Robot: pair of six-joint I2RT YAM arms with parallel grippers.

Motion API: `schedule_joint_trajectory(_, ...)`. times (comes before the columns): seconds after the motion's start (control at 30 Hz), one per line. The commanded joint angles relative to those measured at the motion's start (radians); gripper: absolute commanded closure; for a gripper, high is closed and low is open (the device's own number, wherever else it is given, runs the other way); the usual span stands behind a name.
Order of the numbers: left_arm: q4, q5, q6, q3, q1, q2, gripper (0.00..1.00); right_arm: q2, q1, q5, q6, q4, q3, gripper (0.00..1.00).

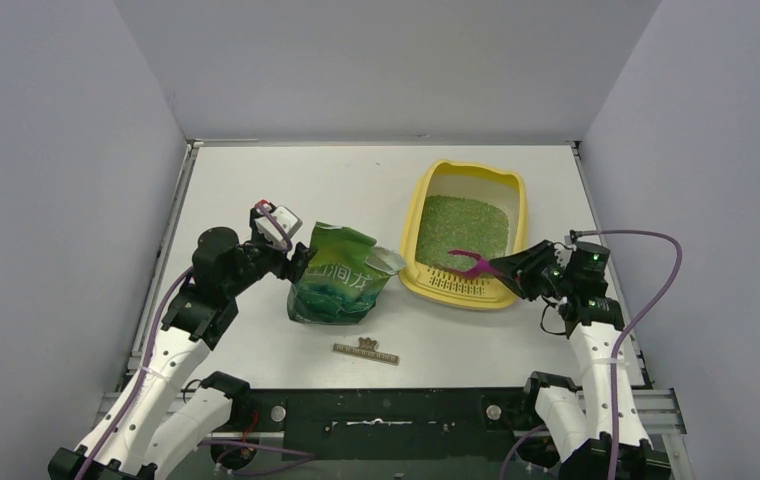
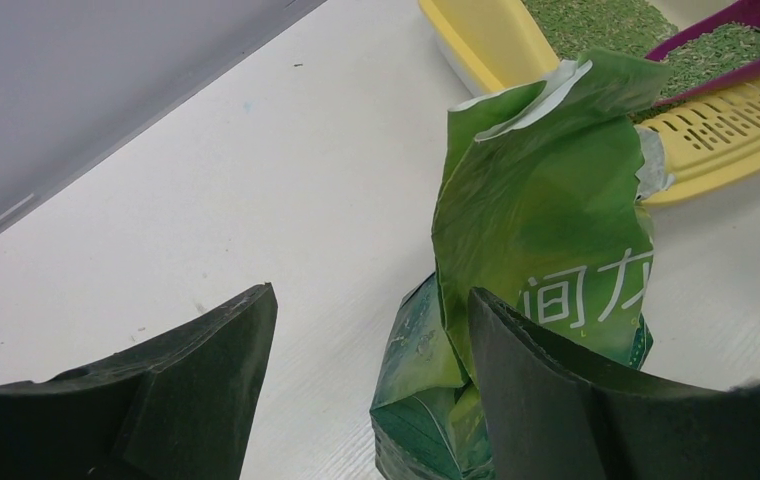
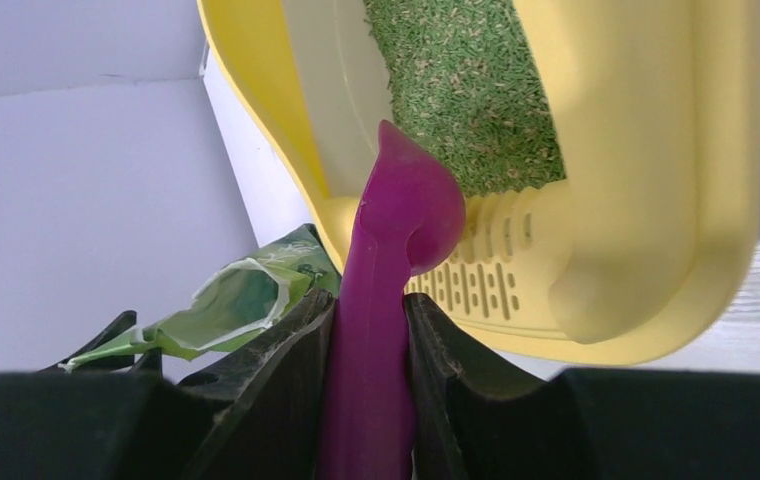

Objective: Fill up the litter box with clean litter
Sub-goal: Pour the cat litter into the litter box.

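While your right gripper (image 3: 368, 322) pinches the scoop (image 3: 381, 270) by its handle, holding its loaded bowl over the box (image 1: 426, 195) to tip onto the litter (image 1: 461, 228) inside, your left gripper (image 2: 371, 295) hangs open just beside the bag (image 2: 546, 210), probably to steady it.

Green bag (image 1: 336, 285) standing upright mid-table, its top torn open and crumpled, white characters across the front. Just ahead of it, toward the near edge, lies a thin dark strip (image 1: 366, 351), flat on the white table (image 1: 256, 190). Off to the right is a magenta scoop (image 1: 468, 262), handle pointing right, up off the tabletop. Grey walls (image 1: 56, 150) on three sides.
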Motion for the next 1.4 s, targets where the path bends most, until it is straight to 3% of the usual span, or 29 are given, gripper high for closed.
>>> schedule_joint_trajectory(0.0, 0.056, 0.010, -0.003, 0.018, 0.002, 0.002, 0.33, 0.002, -0.058, -0.088, -0.119, -0.048, 0.053, 1.00)
schedule_joint_trajectory(0.27, 0.060, -0.005, -0.002, 0.013, 0.003, -0.001, 0.33, 0.038, -0.116, -0.060, -0.312, -0.261, 0.190, 1.00)
schedule_joint_trajectory(0.7, 0.049, -0.005, 0.009, 0.017, 0.003, -0.009, 0.33, 0.005, -0.117, 0.245, -0.509, -0.525, 0.426, 1.00)
schedule_joint_trajectory(1.17, 0.043, -0.016, -0.003, 0.017, 0.002, -0.032, 0.33, 0.060, -0.094, 0.273, -0.676, -0.545, 0.644, 1.00)
schedule_joint_trajectory(1.37, 0.060, -0.069, -0.099, 0.020, 0.001, -0.073, 0.28, 0.071, -0.083, 0.129, -0.608, -0.444, 0.663, 1.00)
